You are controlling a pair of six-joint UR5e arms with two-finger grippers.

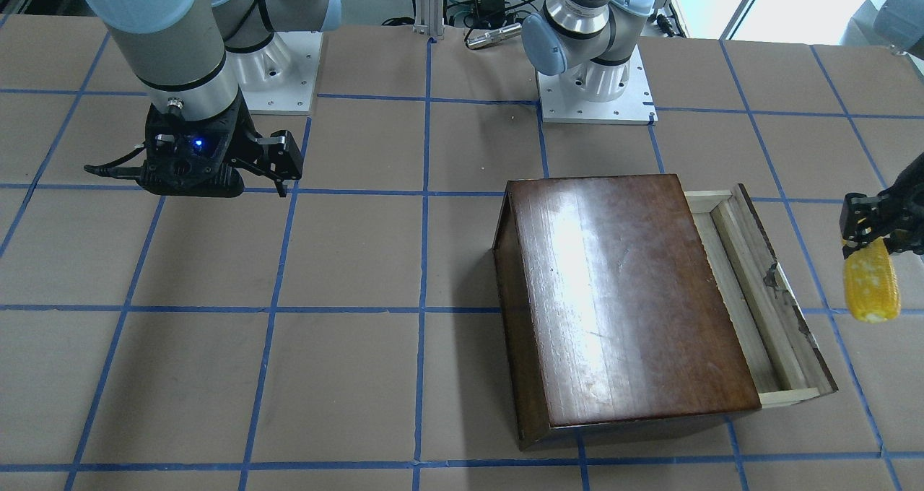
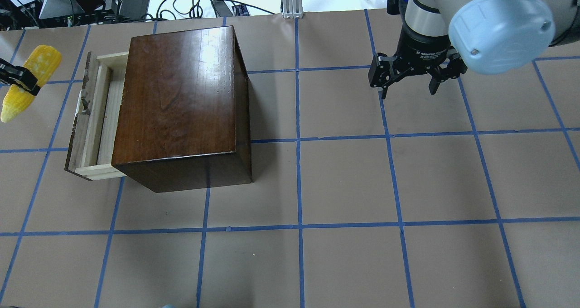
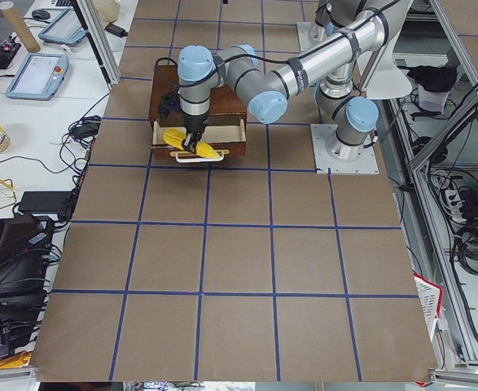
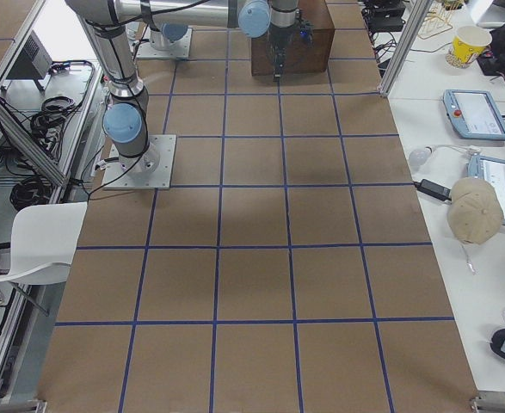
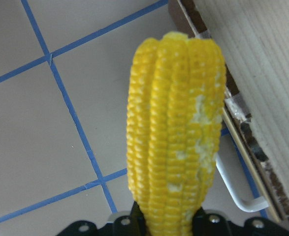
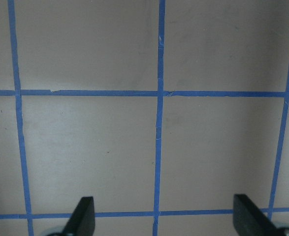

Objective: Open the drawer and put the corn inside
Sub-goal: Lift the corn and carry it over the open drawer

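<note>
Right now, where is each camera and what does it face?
Front-facing: across table, faces robot; both arms.
Overhead: behind robot, looking down; open right gripper.
Exterior left: table's end; left arm nearer.
Exterior right: opposite end; right arm nearer.
Left wrist: left gripper holding corn cob.
Right wrist: table, own fingertips.
Front, overhead share the open drawer.

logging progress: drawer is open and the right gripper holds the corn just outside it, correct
Wrong arm: the left gripper holds the corn, as the overhead view shows. The drawer is open, with the corn just outside it.
</note>
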